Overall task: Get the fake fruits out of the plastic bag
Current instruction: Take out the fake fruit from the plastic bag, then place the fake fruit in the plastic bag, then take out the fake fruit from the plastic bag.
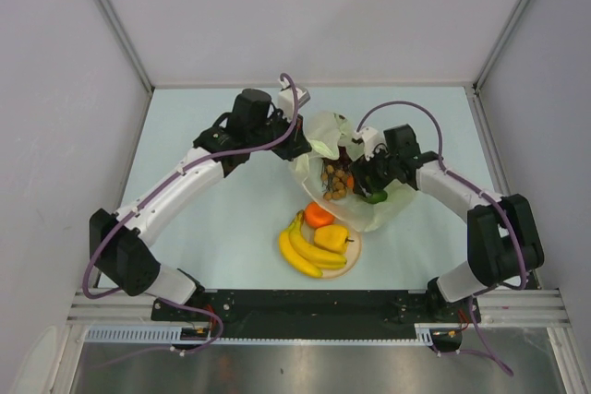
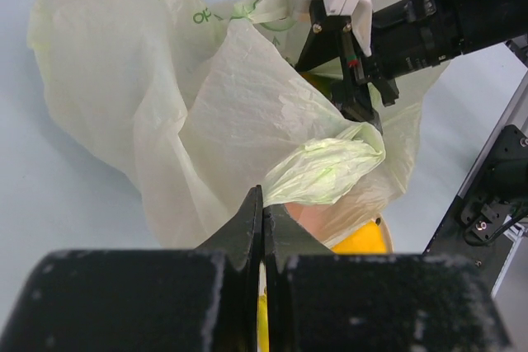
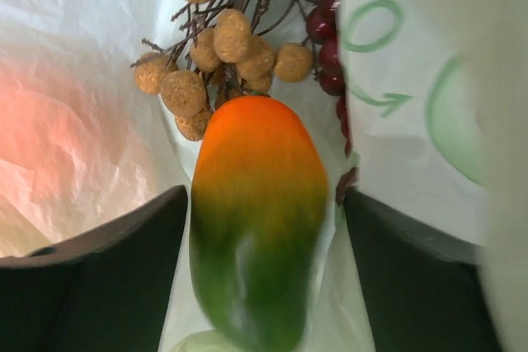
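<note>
The left gripper (image 2: 262,232) was pinched shut on the plastic bag (image 2: 148,105), seemingly to keep its mouth open, while the right gripper (image 3: 266,228) sat spread around the mango (image 3: 257,179) inside the bag, not yet squeezing.

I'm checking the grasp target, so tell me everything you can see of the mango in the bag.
The mango is an oval, smooth, glossy, plastic-looking fruit, orange at its far end, fading through yellow to green at the near end. It lies lengthwise inside the bag, between the open fingers of the right gripper, close against one, a narrow gap to the other. Its orange end meets a bunch of tan balls on twigs; dark red grapes lie beside it.
</note>
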{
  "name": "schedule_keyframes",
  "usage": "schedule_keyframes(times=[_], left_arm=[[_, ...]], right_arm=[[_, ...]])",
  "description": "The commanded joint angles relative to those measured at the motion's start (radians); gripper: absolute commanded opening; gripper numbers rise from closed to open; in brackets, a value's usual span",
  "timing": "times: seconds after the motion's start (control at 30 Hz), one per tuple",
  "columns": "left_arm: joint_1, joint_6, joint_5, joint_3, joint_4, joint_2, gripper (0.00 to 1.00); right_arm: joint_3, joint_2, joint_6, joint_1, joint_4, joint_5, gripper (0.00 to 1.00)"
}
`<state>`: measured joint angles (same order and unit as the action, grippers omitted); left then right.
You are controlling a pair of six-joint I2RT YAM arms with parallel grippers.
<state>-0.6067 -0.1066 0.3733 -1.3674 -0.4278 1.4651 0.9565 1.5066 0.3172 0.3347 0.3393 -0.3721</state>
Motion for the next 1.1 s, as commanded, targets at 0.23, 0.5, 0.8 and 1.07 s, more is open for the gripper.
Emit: schedule_keyframes(times=[0.23, 0.5, 0.8, 1.07], left_arm=[[-0.004, -0.005, 0.012, 0.013, 0.032, -0.018, 0.00], [-0.002, -0.021, 0.026, 0.007, 0.041, -0.006, 0.01], [-0.004, -0.013, 0.019, 0.008, 0.035, -0.023, 0.00], [-0.004, -0.011, 0.024, 0.017, 0.043, -0.019, 0.00]], right_arm=[[0.054, -0.153, 0.163, 0.067, 0.058, -0.007, 1.00], [0.028, -0.158, 0.059, 0.219, 0.078, 0.134, 0.75], [0.027, -0.008, -0.197, 0.084, 0.009, 0.160, 0.76], [0.025, 0.044, -0.285, 0.033, -0.008, 0.122, 0.93]])
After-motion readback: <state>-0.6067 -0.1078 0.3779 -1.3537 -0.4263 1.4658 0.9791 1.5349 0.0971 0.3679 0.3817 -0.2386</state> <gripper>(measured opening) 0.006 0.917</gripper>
